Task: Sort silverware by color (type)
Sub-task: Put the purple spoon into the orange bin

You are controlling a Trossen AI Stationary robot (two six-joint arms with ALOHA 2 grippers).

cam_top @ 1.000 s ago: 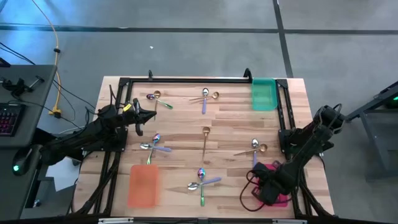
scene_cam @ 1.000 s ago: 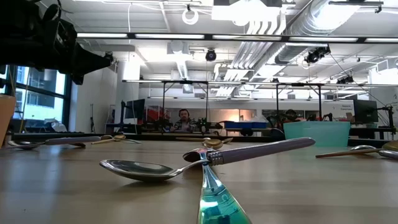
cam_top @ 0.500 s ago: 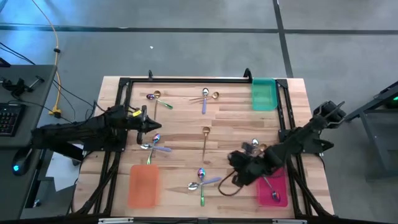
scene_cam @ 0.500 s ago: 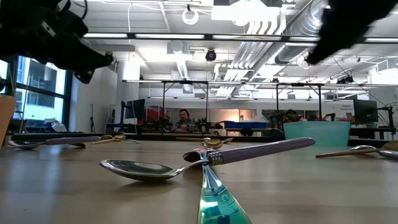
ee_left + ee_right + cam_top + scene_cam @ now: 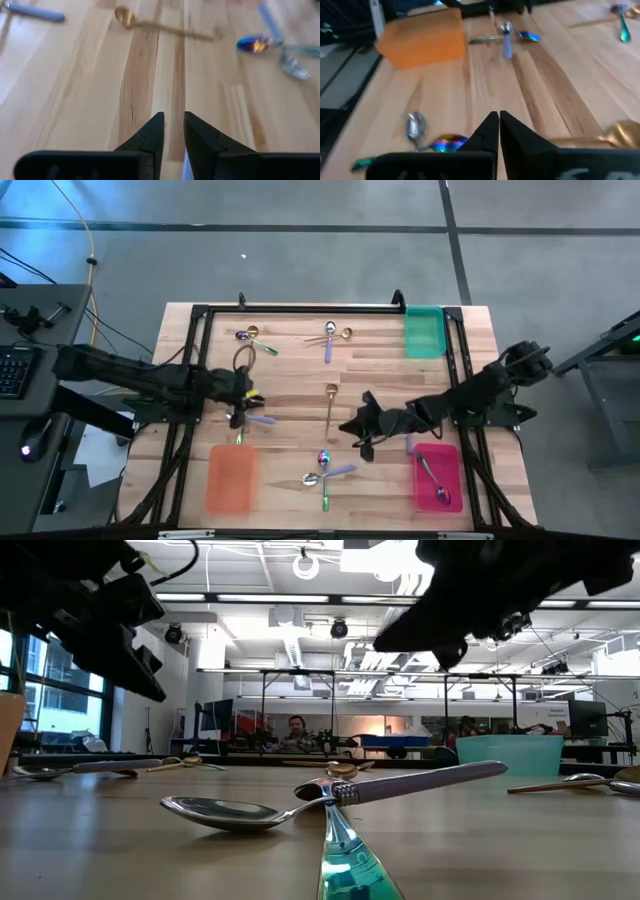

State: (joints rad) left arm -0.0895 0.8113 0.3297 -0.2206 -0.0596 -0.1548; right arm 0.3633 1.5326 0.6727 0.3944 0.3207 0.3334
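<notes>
Small spoons lie in clusters on the wooden table: silver, gold and rainbow ones at the far left (image 5: 250, 337), far middle (image 5: 331, 333), left (image 5: 248, 417) and near middle (image 5: 324, 470). A lone gold spoon (image 5: 330, 408) lies at the centre. One silver spoon (image 5: 428, 470) lies in the pink tray (image 5: 455, 455). My left gripper (image 5: 243, 398) hovers over the left cluster, its fingers (image 5: 155, 131) a narrow gap apart and holding nothing. My right gripper (image 5: 352, 428) is shut and empty (image 5: 497, 120), just right of the gold spoon's handle.
The orange tray (image 5: 230, 478) sits at the near left and the green tray (image 5: 423, 330) at the far right. A black frame edges the table. My right arm covers the spoons at the right. Bare wood lies between the clusters. A person sits far behind the table (image 5: 297, 730).
My right gripper has left the pink tray and swung toward the table's left, to the centre near the gold spoon; a silver spoon now shows lying in the pink tray. My left gripper has moved right and toward the near edge, to over the left cluster.
</notes>
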